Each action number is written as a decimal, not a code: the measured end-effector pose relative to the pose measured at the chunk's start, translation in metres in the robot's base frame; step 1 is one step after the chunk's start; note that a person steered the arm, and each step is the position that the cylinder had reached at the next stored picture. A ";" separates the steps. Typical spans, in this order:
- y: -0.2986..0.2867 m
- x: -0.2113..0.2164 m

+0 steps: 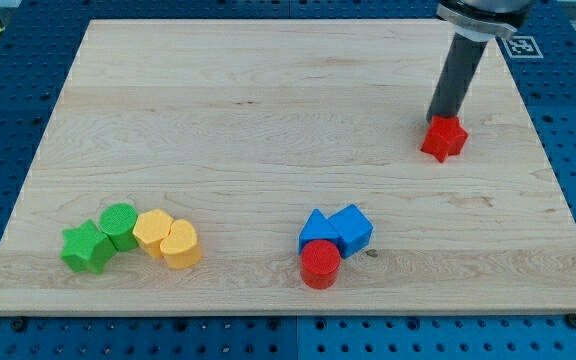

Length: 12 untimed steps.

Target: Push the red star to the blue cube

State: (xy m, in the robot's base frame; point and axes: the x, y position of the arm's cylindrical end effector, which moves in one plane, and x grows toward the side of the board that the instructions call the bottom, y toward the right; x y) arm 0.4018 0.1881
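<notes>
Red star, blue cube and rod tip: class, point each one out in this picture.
red star (444,140), camera view, its top face.
blue cube (353,229), camera view, its top face.
my tip (436,119), camera view, rod's very end, touching the star.

Pale, smooth-grained wooden board (268,120) lay on a blue perforated metal-looking table (8,120); the red star (443,138) and blue cube (352,229) looked matt plastic.
</notes>
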 end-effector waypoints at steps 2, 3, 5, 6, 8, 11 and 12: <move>0.034 0.029; 0.034 0.030; 0.012 0.035; -0.009 0.044; -0.046 0.062; -0.054 0.135; -0.052 0.157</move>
